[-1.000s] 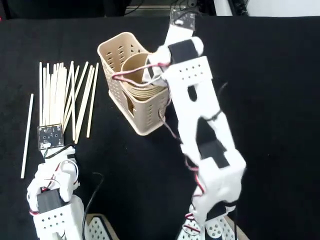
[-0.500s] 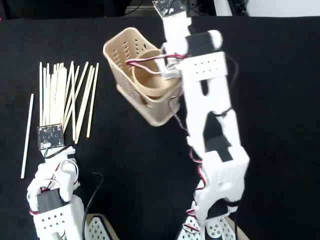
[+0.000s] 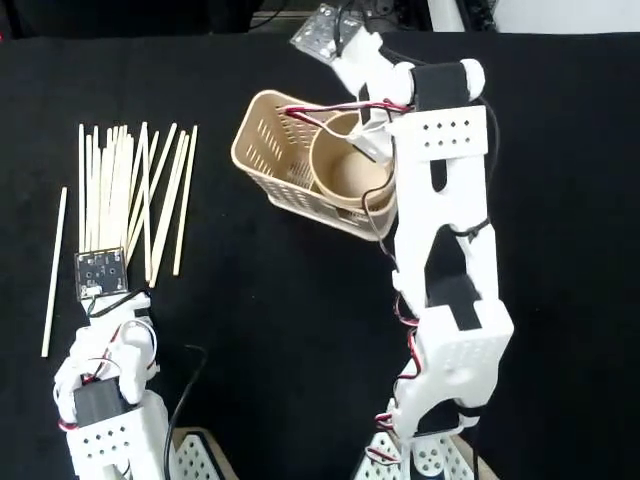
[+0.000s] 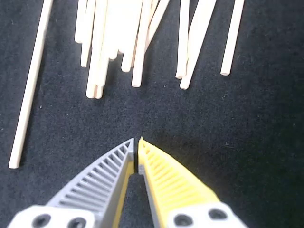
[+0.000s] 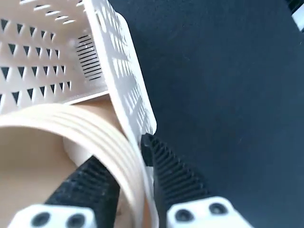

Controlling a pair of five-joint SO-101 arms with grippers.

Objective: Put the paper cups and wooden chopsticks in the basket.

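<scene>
Pinching, with the right gripper (image 5: 121,152), the rim of the stacked paper cups (image 5: 71,137) together with the adjoining wall of the basket (image 5: 52,52). One black finger inside the cups, the other outside the wall, the narrow gap between them taken up by rim and wall alike.

Seen from the high view: basket tipped well over, mouth turned up and toward the right arm (image 3: 440,200), cups nested inside against the wall nearest that arm. Cannot tell whether the basket's underside touches the black cloth (image 3: 560,250).

Hovering low over the cloth with the left gripper (image 4: 137,141), grey and yellow fingers closed tip to tip with nothing between them, just short of the near ends of the wooden chopsticks (image 4: 123,42).

Lying flat on the cloth in a loose fan, those chopsticks, on the left arm's side and well apart from the basket. Off to the outer side, apart from the bundle, one lone stick (image 4: 31,85).
</scene>
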